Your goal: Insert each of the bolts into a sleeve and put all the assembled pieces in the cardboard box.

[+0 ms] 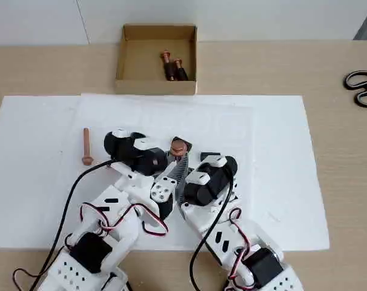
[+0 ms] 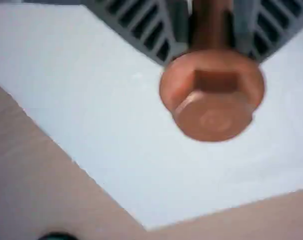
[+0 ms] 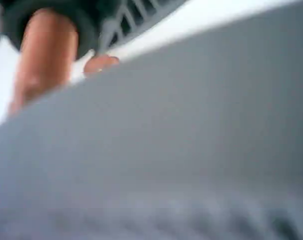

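Two arms meet mid-table over the white paper sheet [image 1: 274, 182]. L gripper [image 2: 210, 22] is clamped tight on a copper bolt [image 2: 211, 97]. Its grey ribbed fingers [image 2: 136, 20] press the shank from both sides, w/ the hex head facing the wrist cam. From the high view that bolt sits between the two arm heads, above the paper, w/ something dark right behind the head (sleeve or not, can't tell).

R gripper [image 1: 195, 159] is just beside it; open or closed, can't tell. Its wrist cam catches a copper shank [image 3: 44, 60] running into a dark round piece [image 3: 86, 25], too blurred to say more.

A 2nd bolt [image 1: 86, 146] lies loose on the paper, to the outside of the L arm and well apart from it.

Cardboard box [image 1: 128, 60] stands at the sheet's far edge, holding two assembled pieces [image 1: 173, 66] side by side toward its right wall. Scissors [image 1: 362, 88] lie on the table [image 1: 262, 66] at far right.
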Action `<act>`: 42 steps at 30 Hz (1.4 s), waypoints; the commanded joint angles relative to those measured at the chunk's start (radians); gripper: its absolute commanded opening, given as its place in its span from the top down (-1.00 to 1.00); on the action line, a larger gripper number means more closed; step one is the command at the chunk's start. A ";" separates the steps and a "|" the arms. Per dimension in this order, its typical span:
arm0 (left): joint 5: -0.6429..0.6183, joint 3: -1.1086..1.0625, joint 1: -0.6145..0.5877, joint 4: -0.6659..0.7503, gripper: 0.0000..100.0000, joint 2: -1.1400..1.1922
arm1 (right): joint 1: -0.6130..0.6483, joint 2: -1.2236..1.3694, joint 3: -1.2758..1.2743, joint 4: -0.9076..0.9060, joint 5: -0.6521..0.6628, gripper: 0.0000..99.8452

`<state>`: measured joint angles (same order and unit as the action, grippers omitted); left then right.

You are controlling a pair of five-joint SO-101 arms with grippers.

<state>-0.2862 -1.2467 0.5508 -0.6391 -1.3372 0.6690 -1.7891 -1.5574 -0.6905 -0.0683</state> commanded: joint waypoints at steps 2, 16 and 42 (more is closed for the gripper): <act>0.017 -0.001 -0.006 -0.037 0.99 0.002 | 0.002 -0.016 0.018 0.025 -0.009 0.99; 0.012 -0.001 -0.006 -0.121 0.99 0.002 | 0.002 -0.016 0.018 0.024 -0.006 0.99; 0.026 0.091 -0.011 -0.215 0.73 -0.003 | 0.002 -0.016 0.014 0.022 -0.005 0.99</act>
<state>-0.2647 -1.2329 0.5447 -0.8232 -1.3372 0.6736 -1.7875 -1.5574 -0.6920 -0.0698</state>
